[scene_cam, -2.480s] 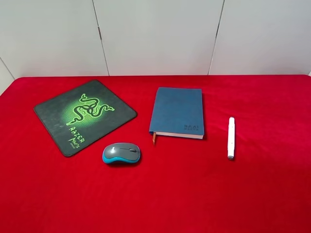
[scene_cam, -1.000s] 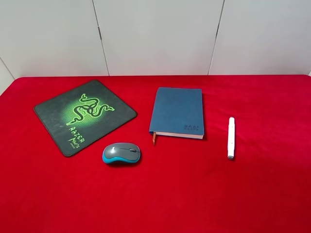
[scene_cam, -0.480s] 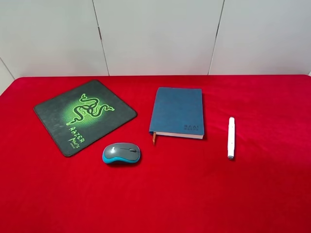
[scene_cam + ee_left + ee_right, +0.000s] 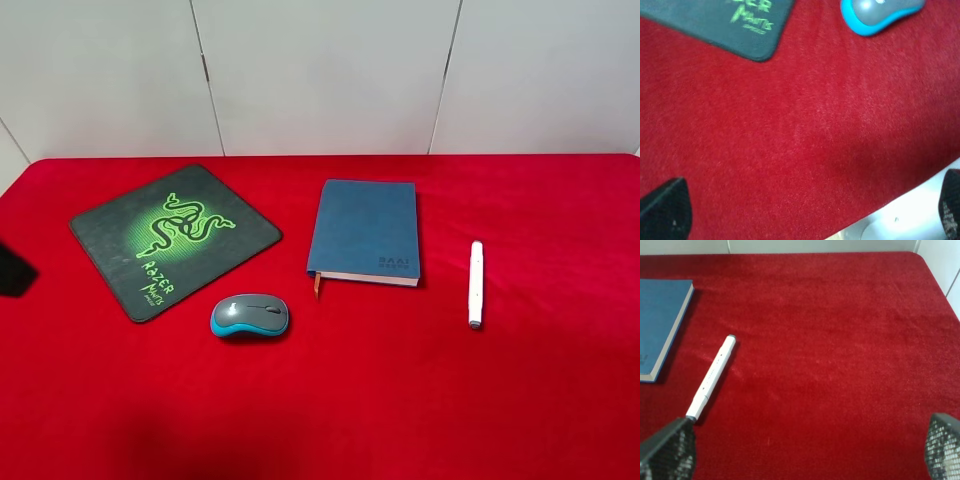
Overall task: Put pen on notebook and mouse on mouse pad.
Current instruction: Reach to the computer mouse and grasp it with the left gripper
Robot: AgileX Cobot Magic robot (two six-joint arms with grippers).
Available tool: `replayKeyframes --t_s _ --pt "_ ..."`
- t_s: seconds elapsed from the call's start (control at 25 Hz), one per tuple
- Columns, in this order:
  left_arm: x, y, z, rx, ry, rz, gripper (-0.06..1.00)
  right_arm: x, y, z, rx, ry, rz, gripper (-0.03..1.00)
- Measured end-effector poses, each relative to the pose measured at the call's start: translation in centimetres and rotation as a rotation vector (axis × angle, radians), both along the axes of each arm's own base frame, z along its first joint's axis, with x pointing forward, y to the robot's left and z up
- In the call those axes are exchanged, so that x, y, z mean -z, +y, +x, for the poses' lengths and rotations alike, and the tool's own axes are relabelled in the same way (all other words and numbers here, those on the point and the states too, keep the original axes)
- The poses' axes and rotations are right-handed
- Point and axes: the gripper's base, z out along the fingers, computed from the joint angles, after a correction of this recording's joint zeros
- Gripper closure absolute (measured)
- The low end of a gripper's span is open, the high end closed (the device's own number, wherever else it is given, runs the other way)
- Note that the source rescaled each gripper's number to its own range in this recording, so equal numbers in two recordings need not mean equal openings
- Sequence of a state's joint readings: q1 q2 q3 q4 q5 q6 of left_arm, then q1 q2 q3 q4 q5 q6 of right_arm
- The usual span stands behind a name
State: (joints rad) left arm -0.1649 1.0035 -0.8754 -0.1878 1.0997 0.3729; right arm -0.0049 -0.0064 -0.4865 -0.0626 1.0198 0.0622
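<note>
Right of your blue notebook (image 4: 365, 230), the white pen (image 4: 475, 285) lies flat, long axis front-to-back; your left gripper (image 4: 807, 207) and right gripper (image 4: 805, 447) both show fingers spread wide.

- counter (image 4: 400, 400): uniform red.
- mouse pad (image 4: 240, 232), left of frame: black, green snake logo, green lettering.
- mouse (image 4: 249, 315): dark grey top, bright blue sides.
- notebook (image 4: 365, 228): blue cover, orange ribbon.
- pen (image 4: 476, 283): plain white.
</note>
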Motion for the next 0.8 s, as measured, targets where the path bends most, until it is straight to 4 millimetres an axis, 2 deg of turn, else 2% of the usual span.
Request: replayKeyframes --t_s 0.36,0.52,0.8 --pt "3.4 -4.6 5.9 0.229 0.160 0.122 -0.02 0.0 0.0 0.0 0.000 0.000 0.000 -0.03" --pt "5.0 -7.2 8.2 0.327 0.188 0.202 -0.02 0.0 0.0 0.0 0.000 0.000 0.000 -0.03" --pt "8.8 -12.6 10.8 0.525 0.216 0.304 -0.02 0.0 0.0 0.0 0.000 0.000 0.000 -0.03"
